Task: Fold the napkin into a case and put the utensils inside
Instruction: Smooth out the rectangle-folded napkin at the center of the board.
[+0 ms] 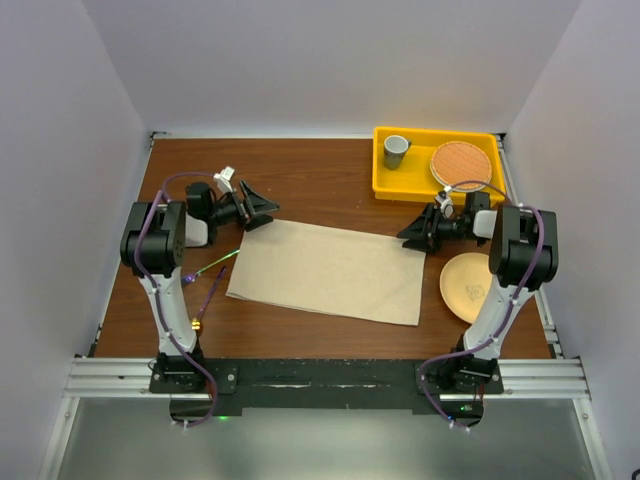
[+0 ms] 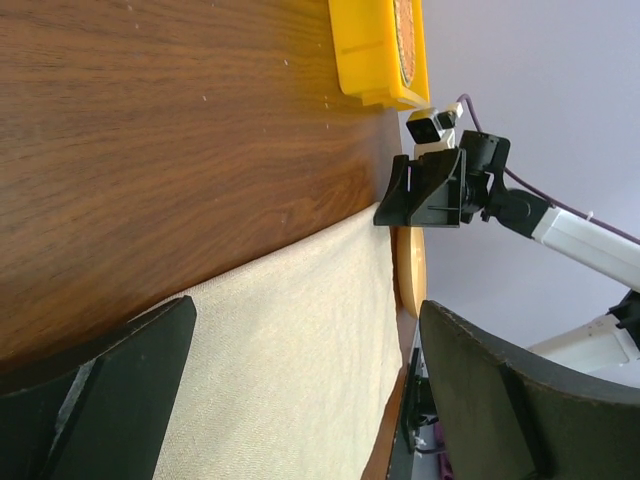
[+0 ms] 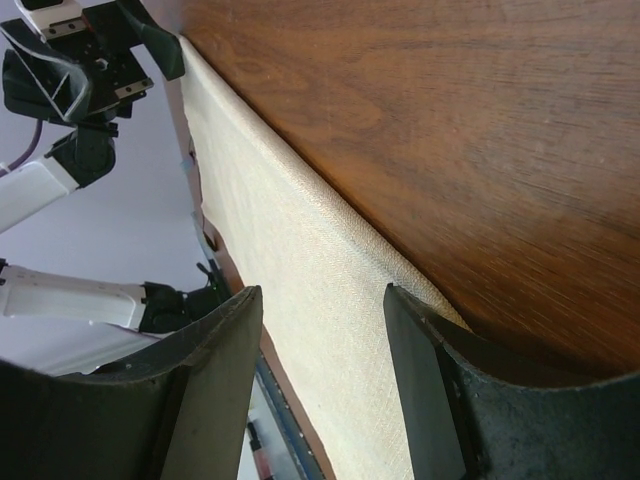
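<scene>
Napkin (image 1: 325, 270) is laid flat and folded in half at the middle of the surface (image 1: 310, 180). Its far edge is straddled at both ends. The left gripper (image 1: 265, 212) is spread wide over the far-left corner. The right gripper (image 1: 410, 236) is held part-open, with the far-right edge between its fingers and nothing pinched yet. The first fold is judged to be done. Both corners need to be clamped, then lifted and drawn together toward the near edge. Utensils (image 1: 212, 285) are seen lying left of the napkin.

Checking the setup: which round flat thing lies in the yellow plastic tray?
The orange woven round mat; the peach round plate lies on the wooden table instead.
</scene>
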Motion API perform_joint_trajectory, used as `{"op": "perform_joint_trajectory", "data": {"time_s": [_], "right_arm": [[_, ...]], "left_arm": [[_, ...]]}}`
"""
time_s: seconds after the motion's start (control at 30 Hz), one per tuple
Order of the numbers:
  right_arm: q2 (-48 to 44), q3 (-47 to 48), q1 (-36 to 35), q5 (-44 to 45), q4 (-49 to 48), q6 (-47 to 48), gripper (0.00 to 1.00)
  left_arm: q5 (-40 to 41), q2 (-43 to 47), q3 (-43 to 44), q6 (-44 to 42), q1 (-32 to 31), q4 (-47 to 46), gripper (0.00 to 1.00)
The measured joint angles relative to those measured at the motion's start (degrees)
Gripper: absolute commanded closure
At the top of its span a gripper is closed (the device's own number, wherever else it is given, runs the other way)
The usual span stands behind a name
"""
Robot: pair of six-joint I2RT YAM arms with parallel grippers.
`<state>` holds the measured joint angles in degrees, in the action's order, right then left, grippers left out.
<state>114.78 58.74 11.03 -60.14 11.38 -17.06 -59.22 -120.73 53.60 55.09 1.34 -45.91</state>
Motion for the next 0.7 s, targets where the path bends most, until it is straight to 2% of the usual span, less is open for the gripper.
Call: {"op": "perform_joint_trajectory", "data": {"time_s": [0.37,0.47,0.53,0.6,0.7], "right_arm": [[-1.18,-0.09,-0.9,1.62,0.63,1.14,0.43],[-3.08,-0.37,-2.4,3.17,1.01,1.4,0.36],[-5.11,-0.96,-4.09,4.72,1.05,0.61,0.27],[-8.15,-1.62,-6.86,5.57,0.48,-2.01,0.19],[-13.35,-1.99,-12.26,6.23,-3.89,-8.09,0.14]], "left_arm": [[2.1,-0.24,0.83,0.72,0.15,1.42,0.0],[1.97,-0.13,0.96,1.22,0.13,1.44,0.0],[2.08,0.33,0.96,1.31,0.0,1.95,0.0],[2.27,1.55,0.96,1.4,-0.44,3.04,0.0],[3.67,5.31,0.96,1.95,-3.02,4.24,0.0]]}}
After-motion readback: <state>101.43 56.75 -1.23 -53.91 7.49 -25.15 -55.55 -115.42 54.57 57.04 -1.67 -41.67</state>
